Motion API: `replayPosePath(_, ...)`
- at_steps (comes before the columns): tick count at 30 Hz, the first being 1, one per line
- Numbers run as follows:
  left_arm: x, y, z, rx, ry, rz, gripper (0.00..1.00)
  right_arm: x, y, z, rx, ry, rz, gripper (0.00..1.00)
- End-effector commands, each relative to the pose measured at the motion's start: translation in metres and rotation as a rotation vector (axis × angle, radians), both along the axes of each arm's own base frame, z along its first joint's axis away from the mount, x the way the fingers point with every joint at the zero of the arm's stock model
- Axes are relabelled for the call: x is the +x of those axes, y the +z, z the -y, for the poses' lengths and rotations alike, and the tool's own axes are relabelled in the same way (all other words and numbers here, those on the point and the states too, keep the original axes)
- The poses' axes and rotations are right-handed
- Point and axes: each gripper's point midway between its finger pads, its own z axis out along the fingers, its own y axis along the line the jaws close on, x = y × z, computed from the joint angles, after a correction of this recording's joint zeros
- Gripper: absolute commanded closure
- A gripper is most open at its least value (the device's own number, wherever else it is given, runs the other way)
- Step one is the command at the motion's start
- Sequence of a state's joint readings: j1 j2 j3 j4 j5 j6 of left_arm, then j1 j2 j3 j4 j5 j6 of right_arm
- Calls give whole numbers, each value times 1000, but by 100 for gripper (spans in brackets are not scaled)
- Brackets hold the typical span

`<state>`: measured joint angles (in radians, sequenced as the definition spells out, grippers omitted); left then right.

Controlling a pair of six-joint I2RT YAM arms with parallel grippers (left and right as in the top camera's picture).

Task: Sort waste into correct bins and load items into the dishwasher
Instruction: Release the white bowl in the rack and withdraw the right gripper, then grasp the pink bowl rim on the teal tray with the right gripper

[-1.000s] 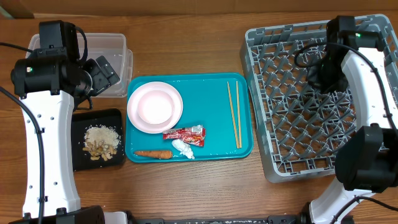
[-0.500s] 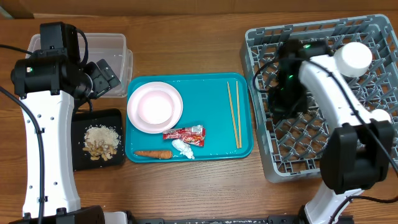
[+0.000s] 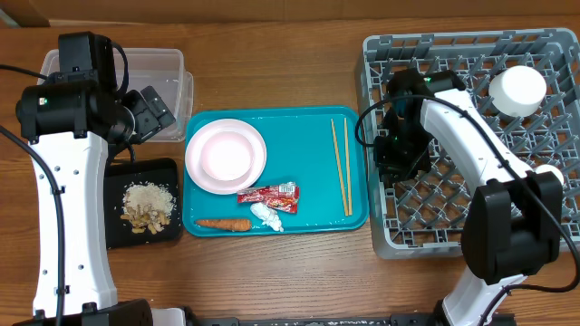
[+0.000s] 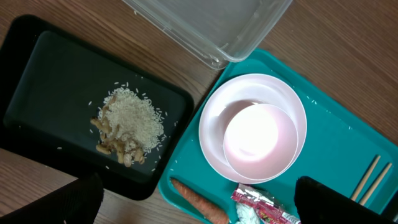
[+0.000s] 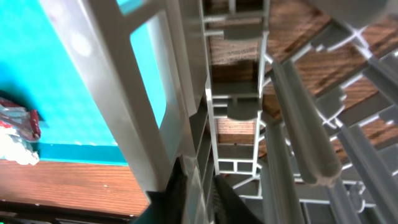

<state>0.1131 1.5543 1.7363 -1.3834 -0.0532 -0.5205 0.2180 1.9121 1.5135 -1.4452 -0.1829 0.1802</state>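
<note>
The grey dish rack (image 3: 471, 181) stands at the right with a white cup (image 3: 517, 90) in its back right. My right gripper (image 3: 396, 154) is shut on the rack's left wall (image 5: 143, 93), fingers either side of it (image 5: 199, 193). On the teal tray (image 3: 299, 127) lie the pinkish plate (image 3: 226, 156) with a white bowl (image 4: 260, 140) on it, red wrapper (image 3: 268, 195), tissue (image 3: 266, 215), carrot stick (image 3: 224, 224) and chopsticks (image 3: 341, 165). Food scraps (image 3: 147, 206) sit in the black tray (image 3: 118, 181). My left gripper (image 3: 149, 109) is open and empty, above the tray edges (image 4: 202, 199).
The clear tub (image 3: 172, 72) at the back left holds nothing that I can see. The black tray lies in front of it, touching the teal tray's left edge. The rack's left wall is close to the teal tray's right edge. Bare wood lies along the front.
My right arm swung from the rack's back right to its left wall and closed on it. The white cup came into view in the rack. The rack shifted slightly. The left arm stayed still.
</note>
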Motion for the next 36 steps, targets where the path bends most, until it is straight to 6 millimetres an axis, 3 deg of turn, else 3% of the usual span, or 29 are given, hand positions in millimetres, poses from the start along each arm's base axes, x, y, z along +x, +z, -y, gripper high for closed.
replayPosePath(1,1,5,0,10,-18,13,0,7,16,17,-117,-5,45,73)
replayPosePath(4,0,5,0,13,-25,10,0,31,55,31,-211,-63,188,60)
replayPosePath(6,0,5,-3,26,-20,8,0,59,86,21,-160,-69,328,44)
replayPosePath(8,-1,5,-6,46,-12,5,0,81,106,-3,-51,3,441,37)
replayPosePath(9,-3,5,-11,67,-2,-1,0,94,117,-26,45,53,515,37)
replayPosePath(11,-10,5,-24,113,33,-29,0,111,126,-66,195,101,601,36)
replayPosePath(14,-23,2,-45,103,102,-63,0,119,129,-116,322,177,660,37)
replayPosePath(17,-30,1,-63,69,168,-65,0,117,117,-161,361,261,674,38)
replayPosePath(18,-35,1,-73,55,205,-67,0,111,105,-184,372,308,665,40)
replayPosePath(23,-42,-1,-84,40,247,-76,0,90,54,-239,338,403,602,45)
replayPosePath(30,-44,-1,-83,38,246,-83,0,72,-7,-270,206,425,558,51)
replayPosePath(36,-45,-2,-82,36,244,-90,0,70,-43,-273,178,388,502,63)
